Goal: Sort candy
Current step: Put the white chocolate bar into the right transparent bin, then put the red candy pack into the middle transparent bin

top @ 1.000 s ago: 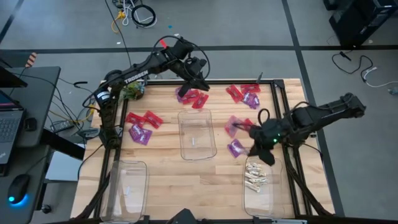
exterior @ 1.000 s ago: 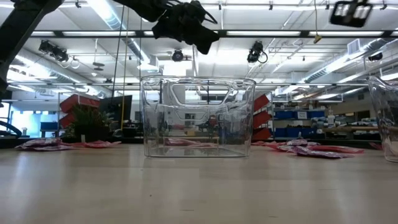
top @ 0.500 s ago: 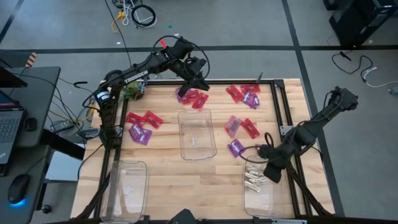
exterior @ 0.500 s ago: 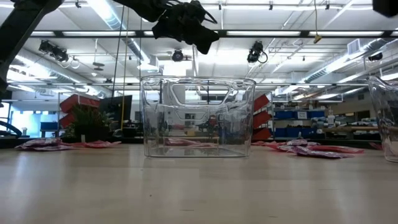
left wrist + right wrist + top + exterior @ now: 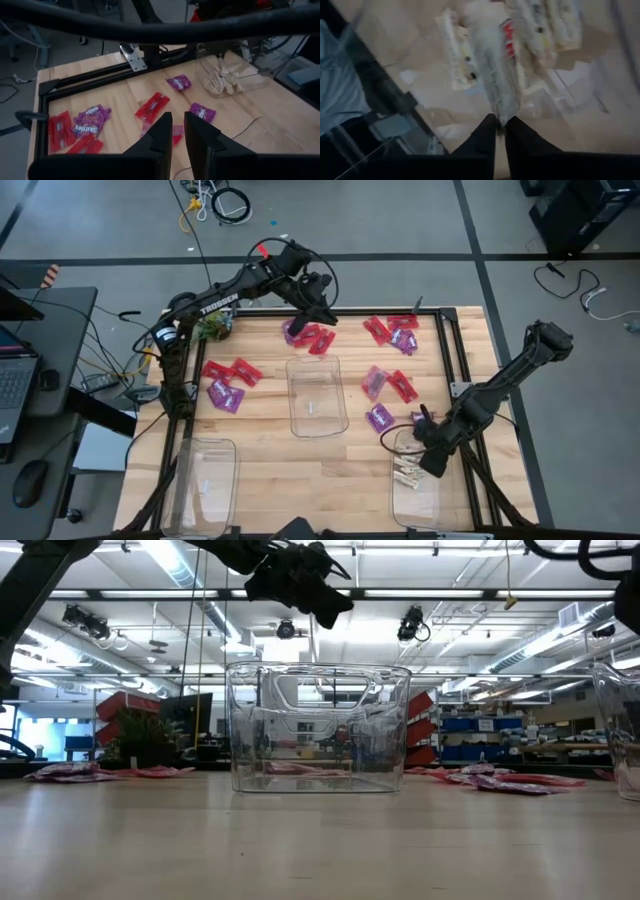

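Observation:
Red and purple candy packets (image 5: 385, 385) lie in clusters on the wooden table's far half. Cream wrapped candies (image 5: 408, 470) lie in the clear bin (image 5: 420, 498) at the near right. My right gripper (image 5: 430, 464) hangs over that bin, pointing steeply down, shut on a cream wrapped candy (image 5: 495, 80). My left gripper (image 5: 322, 315) waits high over the red and purple packets (image 5: 305, 335) at the far edge, its fingers (image 5: 165, 125) a narrow gap apart with nothing between them. My right gripper pinches one end (image 5: 500, 114) of the cream wrapped candy between its two fingertips, from above, slanting down. The blurred piece hangs below the fingers, over the cream candies in the bin. It is lifted clear of them.
A clear bin (image 5: 318, 395) stands at the table's middle and another (image 5: 205, 485) at the near left. A black frame (image 5: 445, 350) runs along the table's right and far sides. Bare wood lies between the bins.
My right gripper has moved from beside the purple packet toward the table's near edge and down, and now stands over the right bin; its wrist has rolled and tipped steeper. My left arm has kept still.

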Controlling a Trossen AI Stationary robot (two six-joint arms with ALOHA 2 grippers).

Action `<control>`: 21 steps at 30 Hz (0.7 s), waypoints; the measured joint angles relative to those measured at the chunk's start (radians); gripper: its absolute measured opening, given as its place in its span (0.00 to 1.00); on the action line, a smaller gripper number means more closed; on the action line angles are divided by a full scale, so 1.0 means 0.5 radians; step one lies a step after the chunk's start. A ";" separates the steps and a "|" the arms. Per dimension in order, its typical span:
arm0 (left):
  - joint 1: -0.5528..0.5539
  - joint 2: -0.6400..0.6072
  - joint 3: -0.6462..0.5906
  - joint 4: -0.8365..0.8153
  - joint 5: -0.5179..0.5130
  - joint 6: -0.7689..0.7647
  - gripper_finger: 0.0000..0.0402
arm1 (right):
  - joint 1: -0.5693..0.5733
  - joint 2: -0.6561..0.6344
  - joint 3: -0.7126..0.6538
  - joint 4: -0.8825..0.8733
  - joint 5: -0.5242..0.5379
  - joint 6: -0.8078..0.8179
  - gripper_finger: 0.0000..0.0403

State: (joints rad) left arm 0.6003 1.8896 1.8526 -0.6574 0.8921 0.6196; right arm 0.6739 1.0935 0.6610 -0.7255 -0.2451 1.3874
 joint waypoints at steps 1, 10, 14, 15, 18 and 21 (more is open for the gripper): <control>0.000 0.000 0.000 -0.017 -0.021 0.005 0.13 | 0.000 0.005 0.016 0.003 0.001 -0.012 0.11; -0.002 0.000 0.001 -0.440 -0.159 0.265 0.01 | -0.036 -0.001 0.216 -0.082 0.062 -0.108 0.42; -0.030 0.000 0.001 -0.474 -0.160 0.274 0.01 | -0.091 -0.003 0.387 -0.170 0.257 -0.334 0.47; -0.040 -0.001 0.001 -0.471 -0.166 0.274 0.00 | -0.112 -0.003 0.433 -0.214 0.323 -0.410 0.47; -0.057 -0.001 0.001 -0.454 -0.218 0.273 0.00 | -0.197 -0.003 0.547 -0.346 0.505 -0.666 0.43; -0.069 -0.005 -0.039 -0.311 -0.222 0.235 0.00 | -0.343 -0.005 0.586 -0.388 0.643 -0.971 0.35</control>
State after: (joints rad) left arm 0.5656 1.8872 1.8332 -0.8127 0.7811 0.7369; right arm 0.5025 1.0912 0.9539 -0.9196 0.0762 0.9017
